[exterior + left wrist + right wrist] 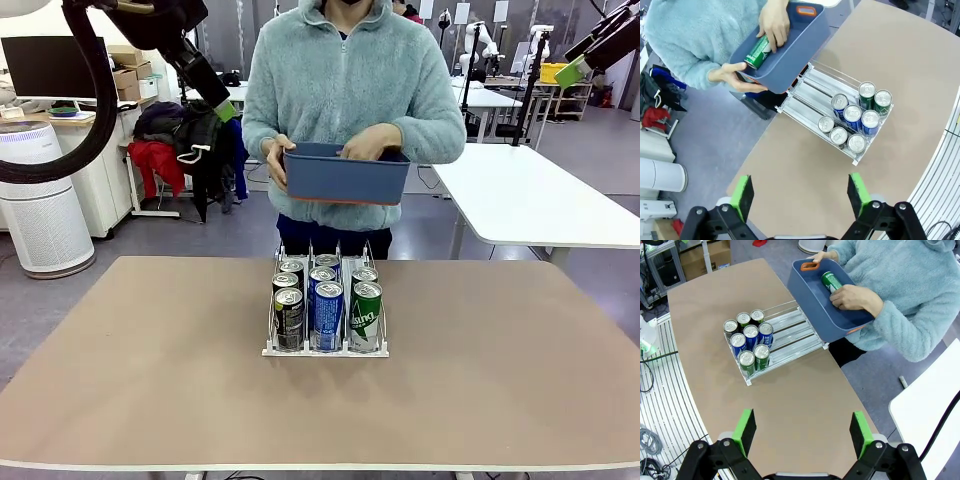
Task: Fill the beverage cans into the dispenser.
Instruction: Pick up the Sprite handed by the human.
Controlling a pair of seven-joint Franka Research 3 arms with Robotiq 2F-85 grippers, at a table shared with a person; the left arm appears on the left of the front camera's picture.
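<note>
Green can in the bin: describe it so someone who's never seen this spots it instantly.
Find the person across the table holding a blue bin. Inside, under their hand, is the green can. It alone lies sideways; the cans in the dispenser stand upright.

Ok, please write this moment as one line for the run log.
left gripper: open, above table | right gripper: open, above table | dispenser: eight cans | person's hand: on green can in blue bin
</note>
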